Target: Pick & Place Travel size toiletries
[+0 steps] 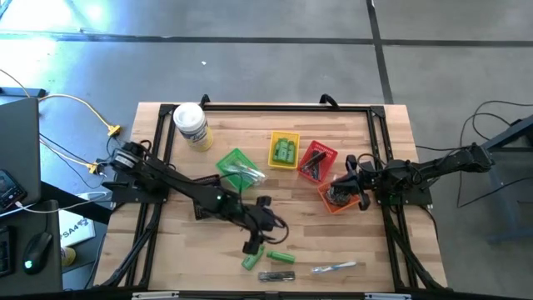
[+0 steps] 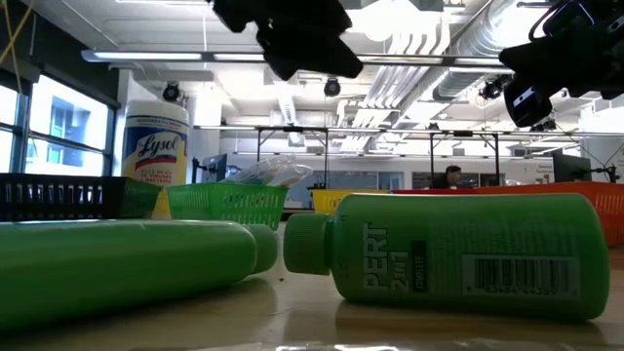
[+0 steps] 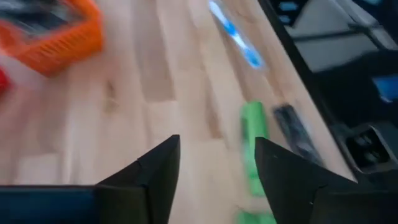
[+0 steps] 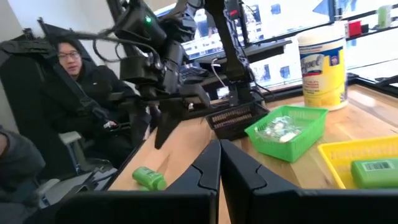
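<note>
From above, the left gripper (image 1: pixel 256 236) hovers over the front middle of the table (image 1: pixel 391 150), just above two green bottles (image 1: pixel 268 256); a dark stick (image 1: pixel 276 276) and a white-and-blue toothbrush (image 1: pixel 335 267) lie nearer the front edge. The right gripper (image 1: pixel 354 177) waits well apart, by the orange basket (image 1: pixel 341 200) — so the left arm is nearer. At table height, both bottles lie on their sides beneath that arm. The left wrist camera shows its fingers (image 3: pixel 158 177) spread, holding nothing; one bottle (image 3: pixel 253 146) lies ahead of them, its long axis running away between them. The right wrist camera shows its own fingers (image 4: pixel 205 169) pressed together — empty.
</note>
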Robot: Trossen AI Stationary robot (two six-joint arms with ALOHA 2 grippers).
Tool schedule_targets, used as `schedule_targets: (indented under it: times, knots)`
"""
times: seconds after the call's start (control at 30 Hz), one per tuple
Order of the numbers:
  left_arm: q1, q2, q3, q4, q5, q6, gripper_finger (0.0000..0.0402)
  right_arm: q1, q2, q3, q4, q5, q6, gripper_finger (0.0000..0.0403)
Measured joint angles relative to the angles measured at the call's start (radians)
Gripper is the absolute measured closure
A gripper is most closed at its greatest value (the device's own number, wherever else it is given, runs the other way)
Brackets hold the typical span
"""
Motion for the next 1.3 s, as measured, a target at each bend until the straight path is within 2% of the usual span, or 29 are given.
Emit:
schedule_targets:
  times: [0.2, 0.47, 0.8, 1.3]
  knots:
    - [-0.016, 0.100, 0.097, -0.050, 0.138, -0.013, 0.0154, 0.000, 0.000, 0.000, 0.006, -0.030, 0.000, 0.0400]
    - [-0.040, 0.244, 0.216, -0.122, 0.143, -0.080, 0.0118, 0.000, 0.000, 0.000, 0.009, -0.033, 0.000, 0.0400]
    - [-0.056, 0.338, 0.252, -0.101, 0.136, -0.079, 0.0114, 0.000, 0.000, 0.000, 0.004, -0.032, -0.001, 0.0400]
    - [-0.057, 0.405, 0.253, -0.040, 0.105, -0.073, 0.0114, 0.000, 0.000, 0.000, 0.015, -0.031, -0.001, 0.0401]
